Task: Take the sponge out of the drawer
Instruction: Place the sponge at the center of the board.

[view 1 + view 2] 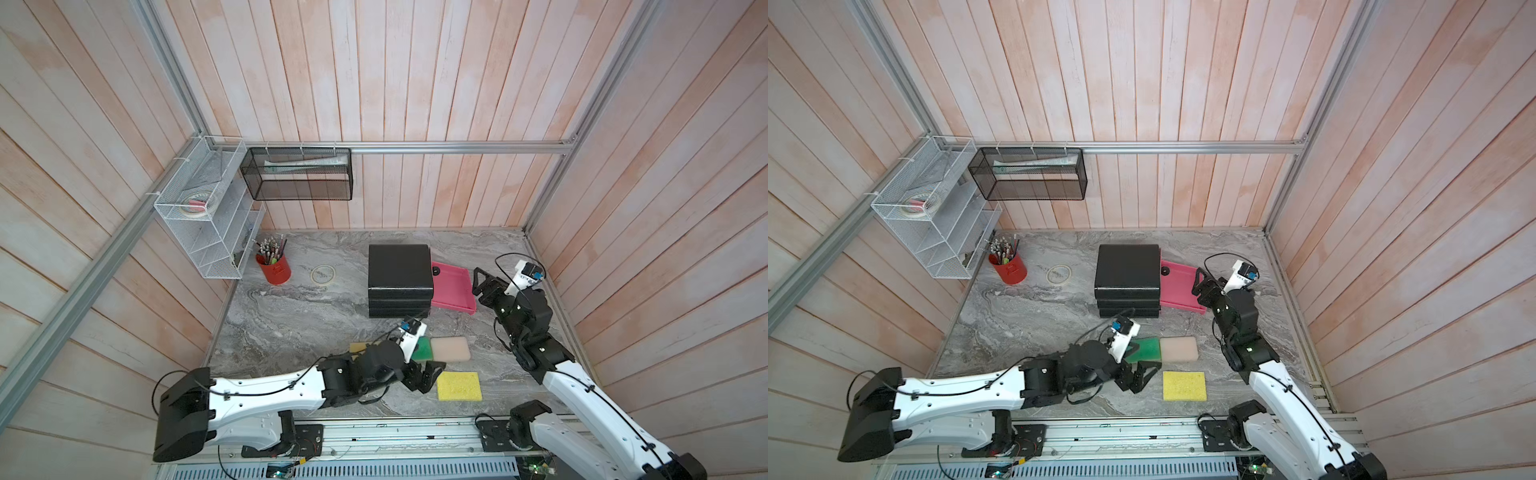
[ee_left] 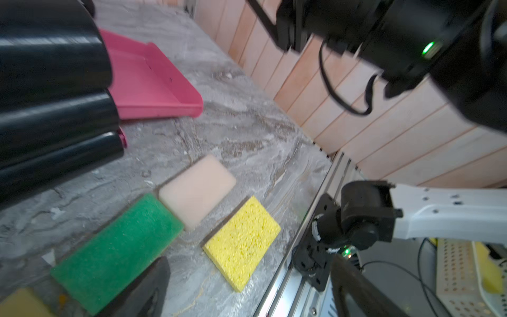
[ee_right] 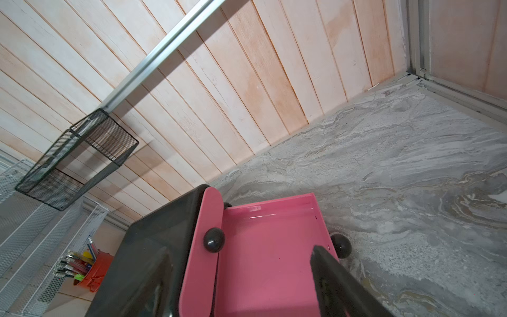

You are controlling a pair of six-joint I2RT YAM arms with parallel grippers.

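Observation:
A yellow sponge lies flat on the marble table near the front rail. My left gripper stands open just left of it and holds nothing. The pink drawer is pulled out of the black drawer unit to the right; its inside shows nothing in it. My right gripper hangs open over the drawer's outer end, gripping nothing.
A green sponge and a beige sponge lie side by side behind the yellow one. Another yellow sponge is partly hidden by the left arm. A red pen cup, tape ring, white wire rack and black mesh basket are back left.

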